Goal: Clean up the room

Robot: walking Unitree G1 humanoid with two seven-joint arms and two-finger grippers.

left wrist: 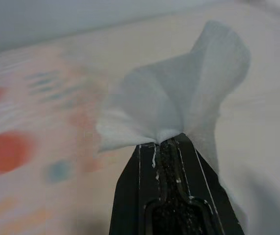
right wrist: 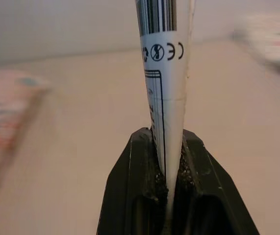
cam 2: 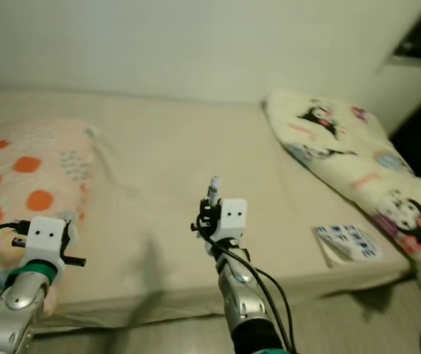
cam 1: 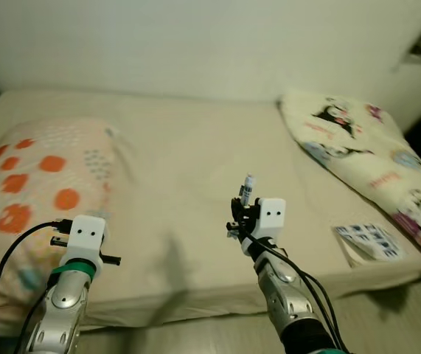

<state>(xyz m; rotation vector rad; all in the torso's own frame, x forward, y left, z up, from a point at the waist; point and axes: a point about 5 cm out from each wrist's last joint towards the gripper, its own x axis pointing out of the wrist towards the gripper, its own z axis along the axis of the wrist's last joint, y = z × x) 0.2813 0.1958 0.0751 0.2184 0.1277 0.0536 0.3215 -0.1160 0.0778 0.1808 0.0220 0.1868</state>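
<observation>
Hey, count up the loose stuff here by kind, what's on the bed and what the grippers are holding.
Pillows: 1
Blankets: 1
Booklets: 1
Tissues: 1, in the left gripper
Tubes: 1, in the right gripper
Total: 5

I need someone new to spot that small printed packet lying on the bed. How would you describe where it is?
Start at the beige bed and go to its right side, where the cartoon-print blanket is draped. Just below that blanket, near the bed's front corner, lies the small flat packet. It is white with a blue pattern, unlike the orange-dotted pillow at the far left.
</observation>
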